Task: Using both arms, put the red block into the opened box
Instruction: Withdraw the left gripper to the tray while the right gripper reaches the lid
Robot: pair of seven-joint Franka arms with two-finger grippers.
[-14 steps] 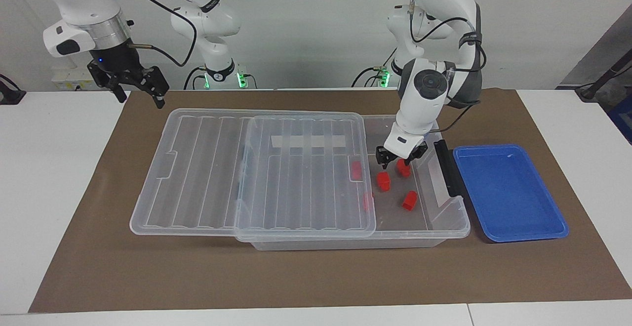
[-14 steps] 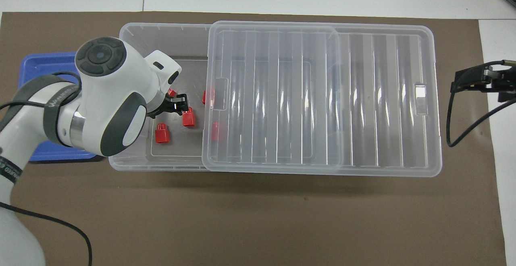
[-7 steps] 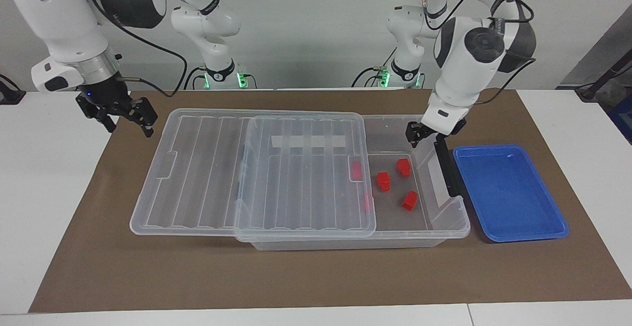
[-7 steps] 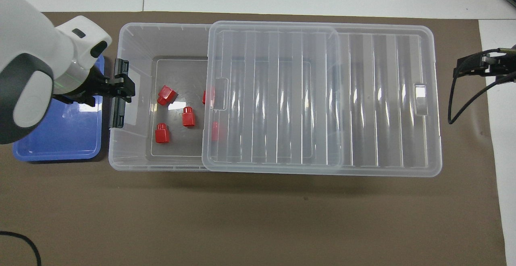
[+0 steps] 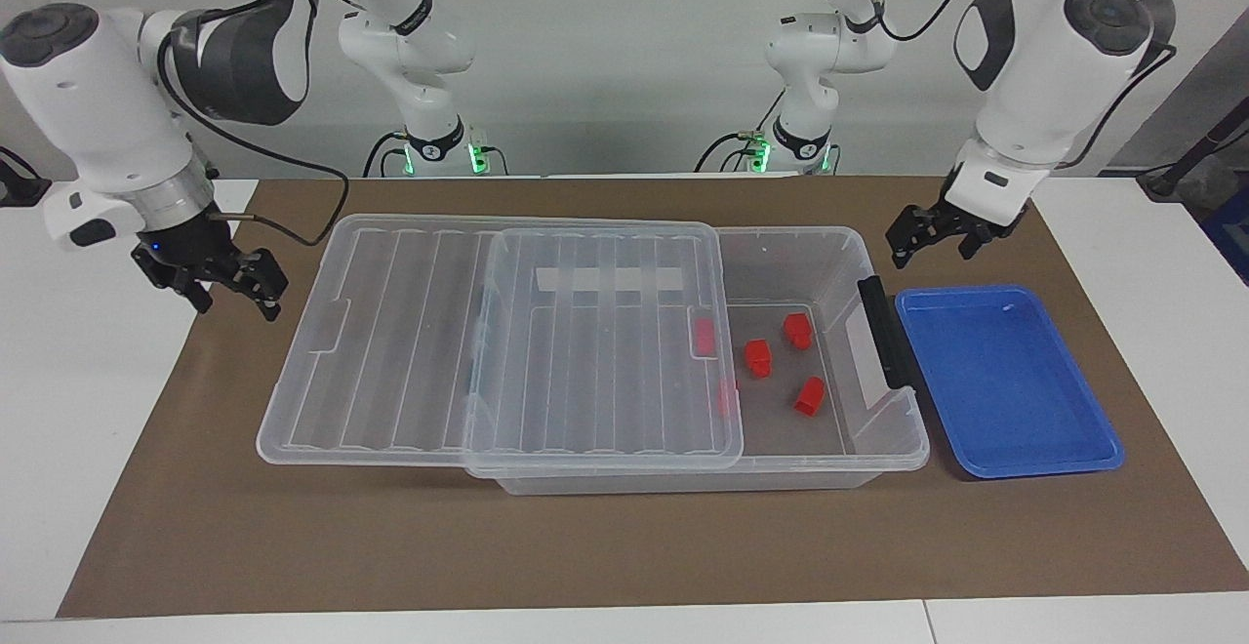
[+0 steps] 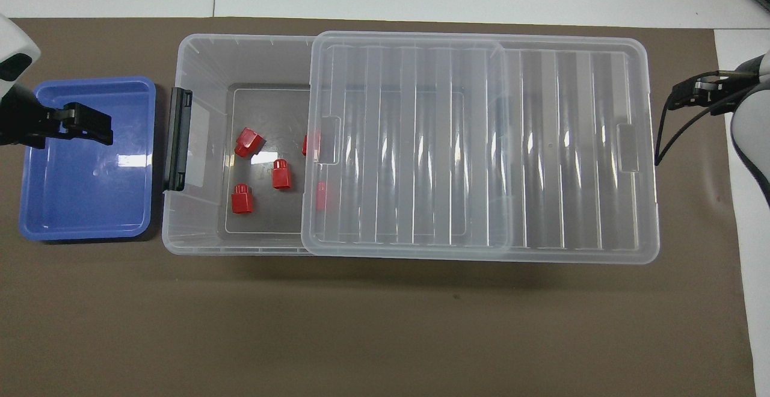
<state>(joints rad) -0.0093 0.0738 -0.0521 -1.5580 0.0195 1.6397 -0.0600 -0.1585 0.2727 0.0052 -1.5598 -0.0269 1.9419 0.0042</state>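
Observation:
Several red blocks lie on the floor of the clear box [image 5: 883,451] [image 6: 198,242]. Three sit in its uncovered end: [image 5: 798,330], [image 5: 758,357], [image 5: 809,395], seen from overhead as blocks [image 6: 248,142], [image 6: 281,174], [image 6: 242,198]. Two more show through the ribbed lid [image 5: 439,332] [image 6: 481,144], which is slid toward the right arm's end. My left gripper [image 5: 932,234] [image 6: 84,125] hangs open and empty, raised by the blue tray, clear of the box. My right gripper [image 5: 232,285] [image 6: 698,93] hangs open and empty beside the lid's outer end.
An empty blue tray [image 5: 1005,381] [image 6: 87,162] lies beside the box's black handle [image 5: 883,332] [image 6: 177,138], at the left arm's end. A brown mat [image 5: 624,546] covers the table under everything.
The left gripper let go of a red block in the box, rose out and swung away to the blue tray. The right gripper came down and drew slightly toward the lid's end.

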